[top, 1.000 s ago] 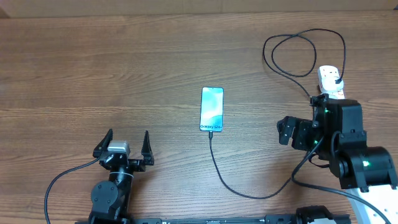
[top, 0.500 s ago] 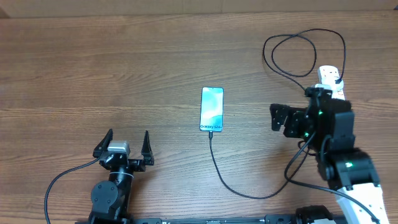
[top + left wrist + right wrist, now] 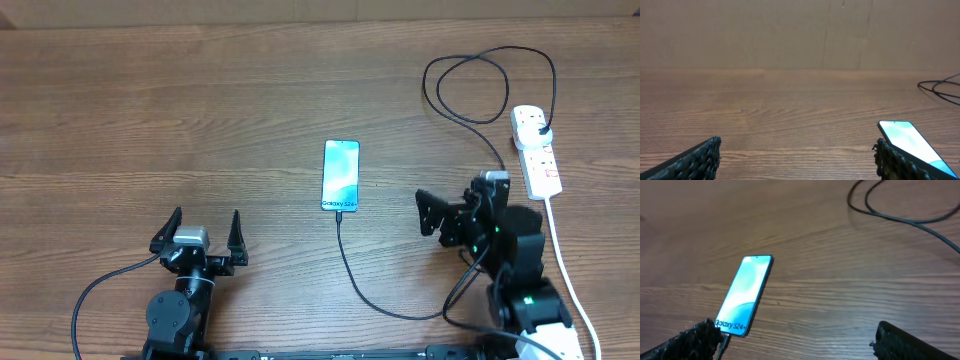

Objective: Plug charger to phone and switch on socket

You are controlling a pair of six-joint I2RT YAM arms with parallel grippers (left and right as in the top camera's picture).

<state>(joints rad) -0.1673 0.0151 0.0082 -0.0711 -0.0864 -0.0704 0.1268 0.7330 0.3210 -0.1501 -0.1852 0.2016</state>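
Note:
The phone (image 3: 340,176) lies face up mid-table, its blue-teal screen lit; it also shows in the right wrist view (image 3: 747,287) and the left wrist view (image 3: 907,140). The charger (image 3: 372,290), a thin black cable, meets the phone's near end, curves toward the right arm, loops at the back right and ends in a black plug in the socket (image 3: 538,160). My right gripper (image 3: 450,205) (image 3: 795,332) stands open between phone and socket, holding nothing. My left gripper (image 3: 201,232) (image 3: 797,150) is open at the near left, empty.
The socket's thick white cord (image 3: 562,262) runs down the right side toward the near edge, beside the right arm. The cable loop (image 3: 900,220) lies on the wood behind the right gripper. A brown wall (image 3: 800,30) stands behind the table.
The right arm has drawn back from over the socket, moving left and down; the whole socket now shows. The left arm has not moved.

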